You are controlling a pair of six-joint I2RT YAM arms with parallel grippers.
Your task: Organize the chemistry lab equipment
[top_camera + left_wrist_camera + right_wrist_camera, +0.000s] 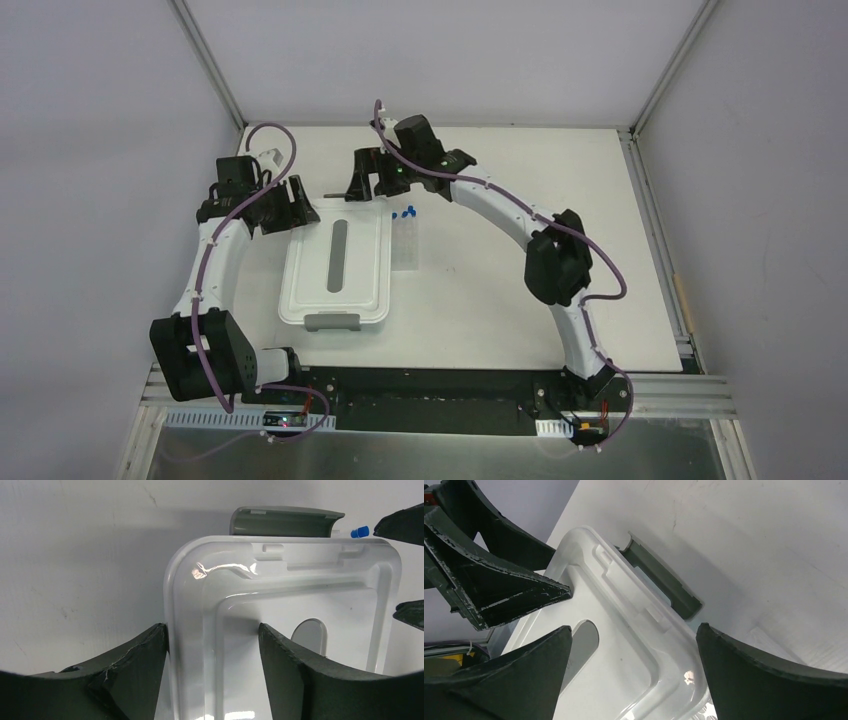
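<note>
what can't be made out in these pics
Under the white lid: in all views the lid covers whatever is there.
The blue-capped tubes: too small to see in detail in the top view. The left wrist view shows one cap, with the rest out of frame or behind the right gripper.
The clear rack: too faint in the top view to read its slots.
The left gripper: in the left wrist view it is unclear whether its fingers touch the lid's rim.

We see a robotics lab cell: a white surface (520,310) boxed by plain grey panels (100,150) on aluminium rails (207,62), two robot arms (500,210) bolted at the bottom edge, blue-capped tubes (405,213) at centre.
</note>
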